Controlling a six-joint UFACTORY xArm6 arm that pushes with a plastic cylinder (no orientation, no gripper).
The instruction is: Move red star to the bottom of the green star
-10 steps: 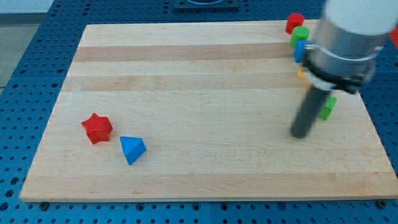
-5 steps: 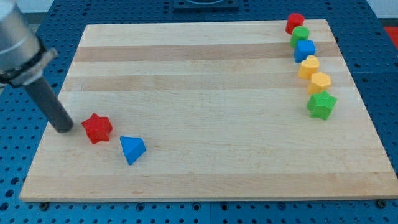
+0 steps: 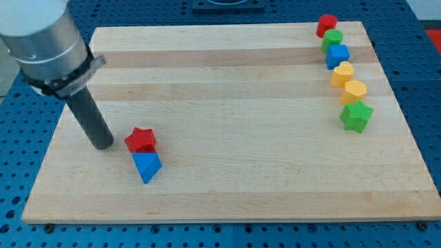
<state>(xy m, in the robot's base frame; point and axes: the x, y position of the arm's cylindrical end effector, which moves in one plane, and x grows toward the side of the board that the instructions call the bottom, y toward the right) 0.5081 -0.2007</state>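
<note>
The red star point(image 3: 141, 140) lies at the lower left of the wooden board point(image 3: 227, 83), touching the top of a blue triangular block point(image 3: 147, 166). My tip point(image 3: 103, 145) rests on the board just to the view's left of the red star, a small gap apart. The green star point(image 3: 356, 116) sits far off at the view's right, at the bottom of a column of blocks.
Up the right edge above the green star stand two yellow-orange blocks point(image 3: 355, 90) point(image 3: 342, 72), a blue block point(image 3: 337, 54), a green block point(image 3: 332, 38) and a red block point(image 3: 326, 25). Blue pegboard surrounds the board.
My tip crossed from the right side to the left of the red star, then pushed it rightward until it touches the blue triangular block.
</note>
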